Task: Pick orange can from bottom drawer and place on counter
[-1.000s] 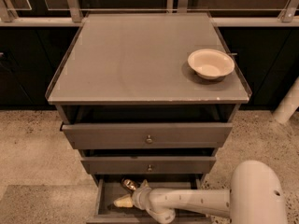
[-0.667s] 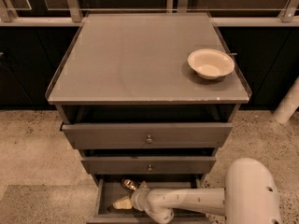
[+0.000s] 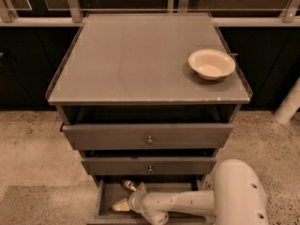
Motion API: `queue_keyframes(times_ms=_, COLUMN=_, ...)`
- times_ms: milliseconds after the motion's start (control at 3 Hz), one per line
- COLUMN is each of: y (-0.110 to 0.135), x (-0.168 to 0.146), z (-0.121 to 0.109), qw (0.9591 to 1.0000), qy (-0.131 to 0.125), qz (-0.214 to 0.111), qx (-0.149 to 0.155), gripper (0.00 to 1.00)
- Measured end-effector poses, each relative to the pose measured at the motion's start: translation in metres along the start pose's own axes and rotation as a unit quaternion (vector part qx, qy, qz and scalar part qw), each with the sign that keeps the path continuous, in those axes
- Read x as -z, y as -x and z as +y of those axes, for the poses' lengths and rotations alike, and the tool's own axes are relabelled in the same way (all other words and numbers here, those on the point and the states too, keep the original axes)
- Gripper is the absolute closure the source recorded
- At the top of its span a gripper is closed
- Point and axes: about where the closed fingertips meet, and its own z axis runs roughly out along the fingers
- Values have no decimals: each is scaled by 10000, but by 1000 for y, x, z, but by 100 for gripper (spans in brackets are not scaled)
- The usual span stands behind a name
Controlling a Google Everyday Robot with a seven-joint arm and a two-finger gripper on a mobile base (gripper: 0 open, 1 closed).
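Note:
The orange can (image 3: 129,185) lies in the open bottom drawer (image 3: 101,199), near its back left, partly in shadow under the drawer above. My gripper (image 3: 127,196) reaches into this drawer from the right, low over its floor. One cream finger (image 3: 120,205) points left in front of the can, and the other stands by the can's right side. The jaws are spread, and the can sits at the far edge of the gap. I cannot tell if a finger touches it. The counter (image 3: 136,60) is the grey top of the cabinet.
A cream bowl (image 3: 211,63) stands at the counter's right, toward the front. The two upper drawers (image 3: 149,136) are pulled out a little and overhang the bottom drawer. My white arm (image 3: 236,193) fills the lower right. A white post (image 3: 288,104) stands at the right on the speckled floor.
My arm's white elbow has shifted slightly to the left. The gripper has moved slightly down and left, and the can stays where it was in the drawer.

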Motion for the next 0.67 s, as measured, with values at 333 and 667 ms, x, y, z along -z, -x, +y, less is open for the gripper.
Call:
queue_keyframes(times_ms=333, y=-5, x=-12, z=-5, qw=9998, qy=-154, qz=9, qx=144, gripper=0)
queue_keyframes(times_ms=667, y=-14, x=-24, z=-16, qw=9991, qy=-337, qz=91, qx=239, gripper=0)
